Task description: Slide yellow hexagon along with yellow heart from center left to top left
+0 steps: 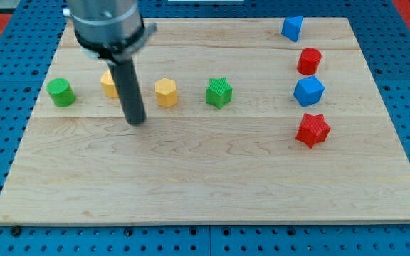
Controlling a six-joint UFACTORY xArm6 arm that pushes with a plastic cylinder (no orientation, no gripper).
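My tip (136, 121) rests on the desk (212, 178), just below and between the yellow heart (107, 83), partly hidden behind the rod, and the yellow hexagon (166, 92). Both sit centre left. Green cylinder (61, 92) at far left; green star (219, 92) right of the hexagon. No jaws here.

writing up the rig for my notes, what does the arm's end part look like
A wide dark grey cylindrical housing with a glossy sheen and a rim around its lower edge enters at the view's top. From it a straight, plain matt black rod narrows down to my tip. No cables, labels or markings show.
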